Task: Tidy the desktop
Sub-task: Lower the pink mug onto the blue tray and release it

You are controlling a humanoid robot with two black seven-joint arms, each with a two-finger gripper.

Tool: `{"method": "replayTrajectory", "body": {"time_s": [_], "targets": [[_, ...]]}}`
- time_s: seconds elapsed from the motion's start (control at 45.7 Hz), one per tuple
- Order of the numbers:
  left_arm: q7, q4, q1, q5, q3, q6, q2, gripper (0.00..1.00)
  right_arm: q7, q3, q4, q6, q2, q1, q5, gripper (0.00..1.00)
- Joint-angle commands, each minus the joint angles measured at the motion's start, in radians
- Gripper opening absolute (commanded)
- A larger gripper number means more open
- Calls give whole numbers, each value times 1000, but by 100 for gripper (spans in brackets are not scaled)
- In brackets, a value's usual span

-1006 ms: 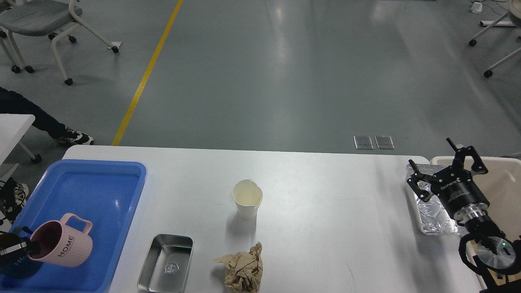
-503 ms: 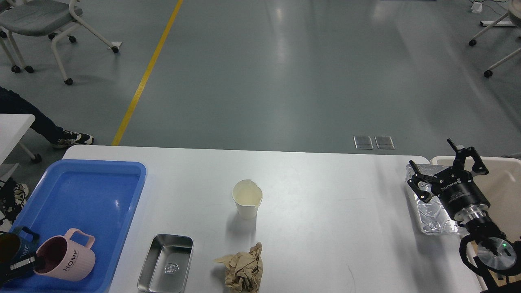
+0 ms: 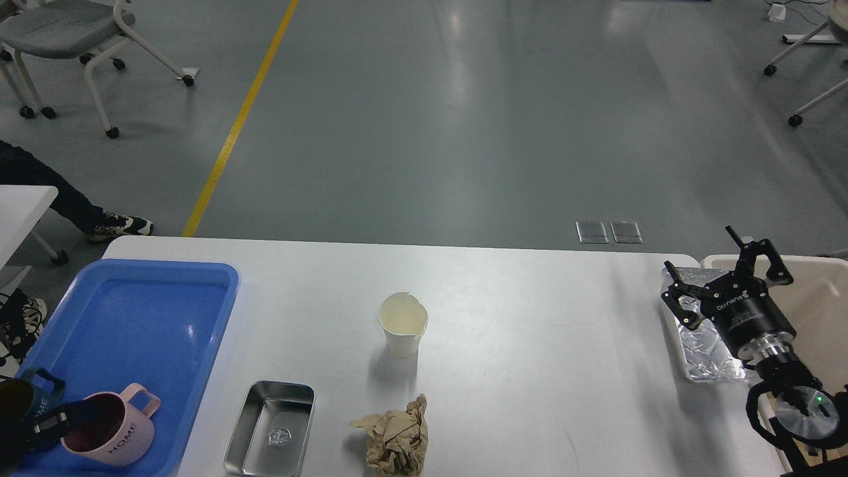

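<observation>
The big white desktop (image 3: 530, 318) holds a blue tray (image 3: 142, 311) on the left and a paper cup (image 3: 402, 324) in the middle. Near the front edge sit a small metal dish (image 3: 269, 429) and a crumpled brown paper (image 3: 396, 437). A shiny foil tray (image 3: 703, 344) lies at the right edge.

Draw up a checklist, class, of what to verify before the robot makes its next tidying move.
1. Pink mug inside the blue tray: ok.
2. Left gripper let go of the mug: ok, but a finger still sits inside its rim.
3. Right gripper free: ok, fingers spread, over the foil container.
4. Paper cup upright: ok.
5. Desktop cleared: not ok; cup, crumpled paper and metal tin remain.
</observation>
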Motion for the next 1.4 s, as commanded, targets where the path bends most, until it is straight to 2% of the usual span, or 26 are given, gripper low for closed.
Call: {"method": "replayTrajectory", "body": {"time_s": [0.0, 0.131, 0.372, 0.766, 0.941, 1.203, 1.378], "targets": [[-21, -2, -7, -1, -17, -11, 11, 74, 0, 0, 0, 1, 0, 1, 0, 100], [-60, -8, -36, -3, -37, -19, 43, 75, 0, -8, 1, 1, 0, 1, -1, 100], [-69, -20, -111, -9, -69, -44, 95, 77, 0, -11, 5, 1, 0, 1, -1, 100], [-69, -134, -116, -10, -175, -33, 186, 79, 0, -12, 11, -1, -2, 1, -1, 100], [-66, -143, -116, -24, -296, -15, 190, 79, -2, -14, 12, -1, -5, 4, -3, 100], [-66, -232, -116, -29, -309, 41, 187, 79, 0, -14, 12, -1, -5, 7, -23, 100], [-66, -255, -111, -29, -301, 41, 195, 79, -2, -14, 12, -1, -5, 2, -23, 100]]}}
